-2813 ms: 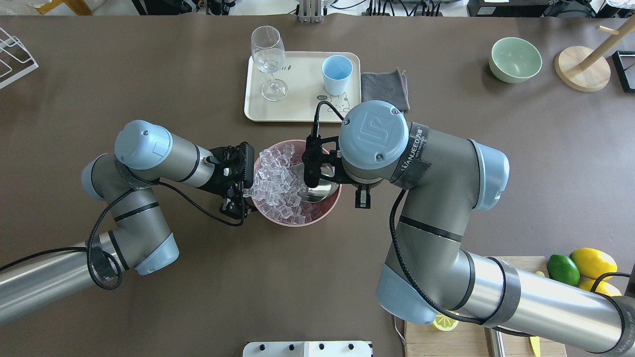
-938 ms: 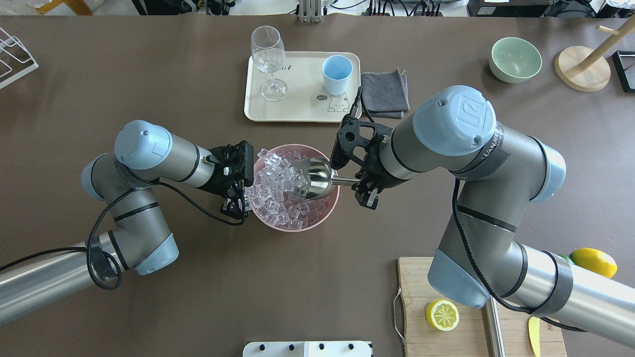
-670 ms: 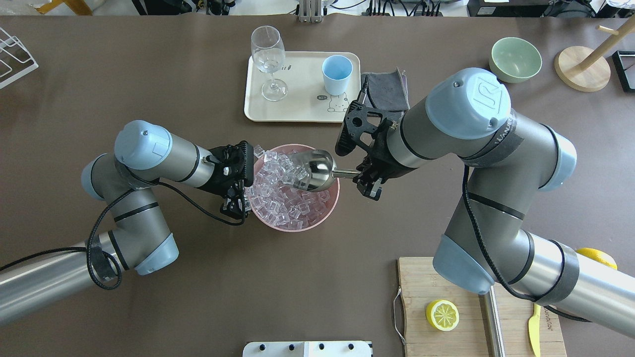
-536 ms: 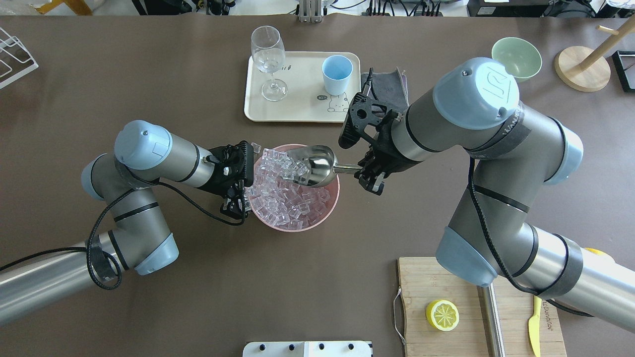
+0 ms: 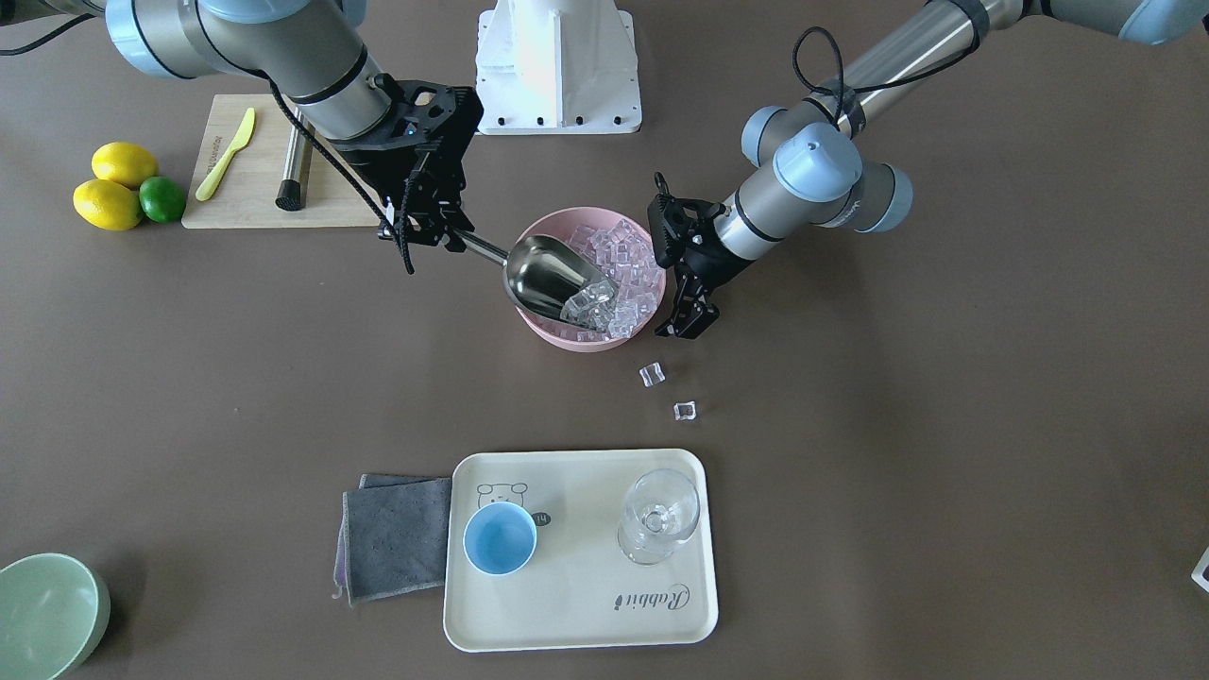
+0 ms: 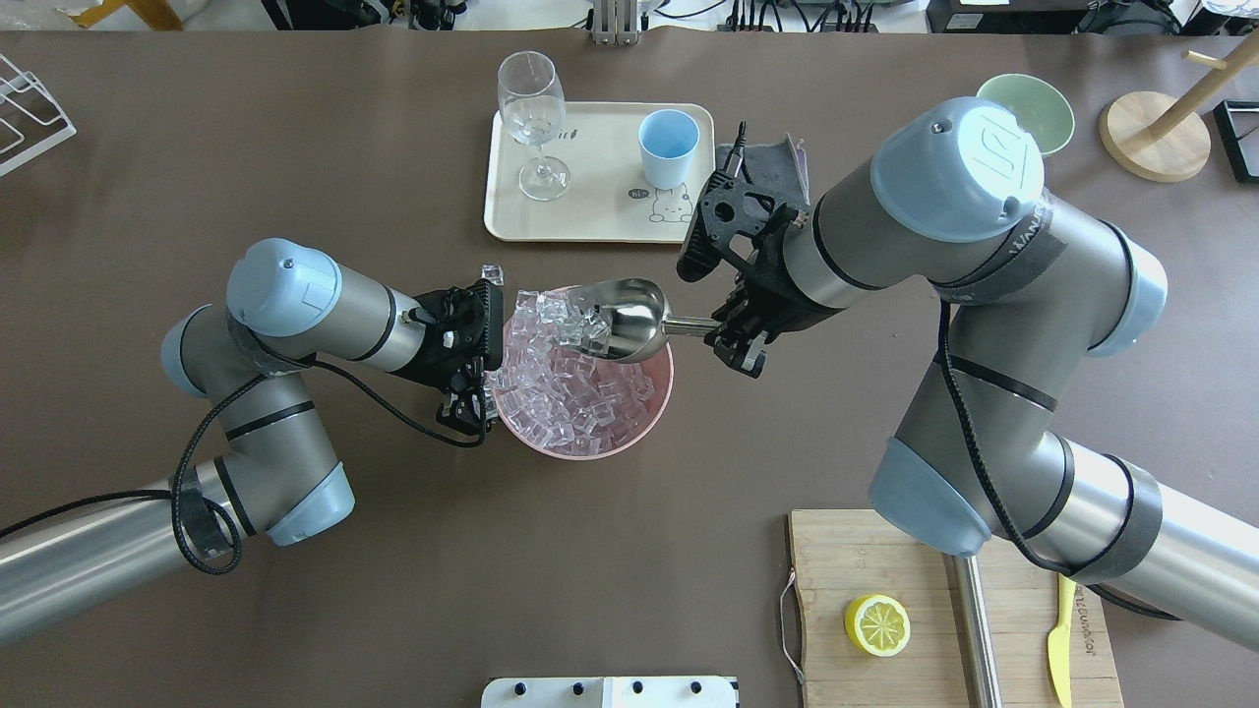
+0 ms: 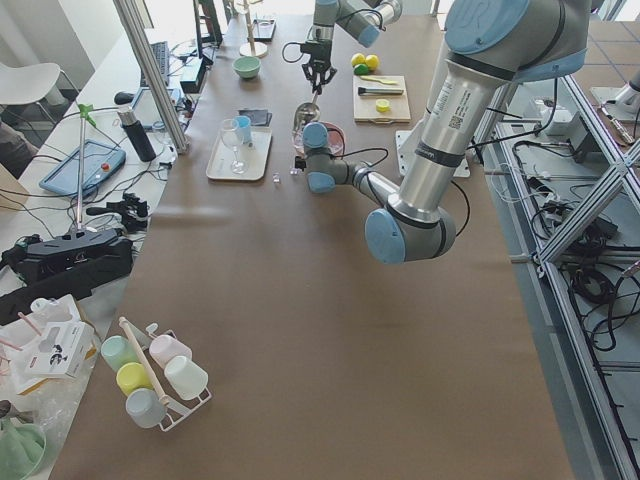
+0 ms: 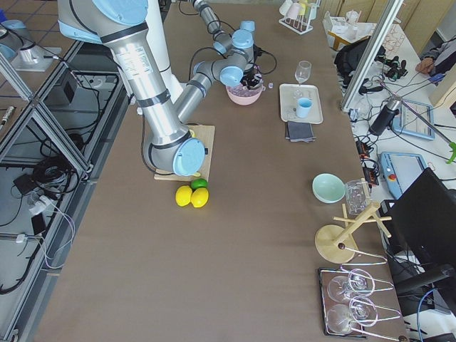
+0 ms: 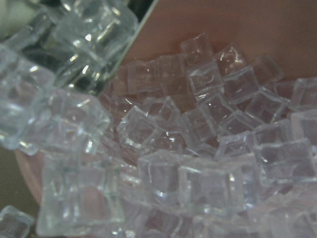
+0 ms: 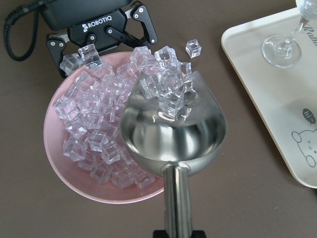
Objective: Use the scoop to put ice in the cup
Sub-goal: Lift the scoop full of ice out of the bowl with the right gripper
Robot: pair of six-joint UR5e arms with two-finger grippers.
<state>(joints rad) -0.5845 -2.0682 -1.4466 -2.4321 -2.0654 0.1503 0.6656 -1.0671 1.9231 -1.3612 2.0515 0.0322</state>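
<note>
My right gripper (image 6: 733, 334) (image 5: 430, 227) is shut on the handle of the steel scoop (image 6: 620, 320) (image 10: 173, 134). The scoop is held just above the pink bowl (image 6: 590, 452) (image 5: 567, 342) of ice (image 6: 566, 393) (image 9: 198, 148), with several cubes (image 10: 166, 94) at its front lip. My left gripper (image 6: 477, 364) (image 5: 685, 283) (image 10: 99, 37) is open and set against the bowl's outer side. The light-blue cup (image 6: 669, 147) (image 5: 500, 537) stands empty on the cream tray (image 6: 590, 211) beyond the bowl. Two loose cubes (image 5: 652, 374) lie on the table.
A wine glass (image 6: 531, 118) stands on the tray beside the cup. A grey cloth (image 5: 397, 534) lies next to the tray. A pale green bowl (image 5: 47, 614) is at the far right. A cutting board (image 6: 885, 590) with a half lemon, steel cylinder and knife is near me.
My right arm has swung back and lifted the scoop out of the ice toward the bowl's far rim, carrying several cubes. A cube has dropped onto the table. The left arm has not moved.
</note>
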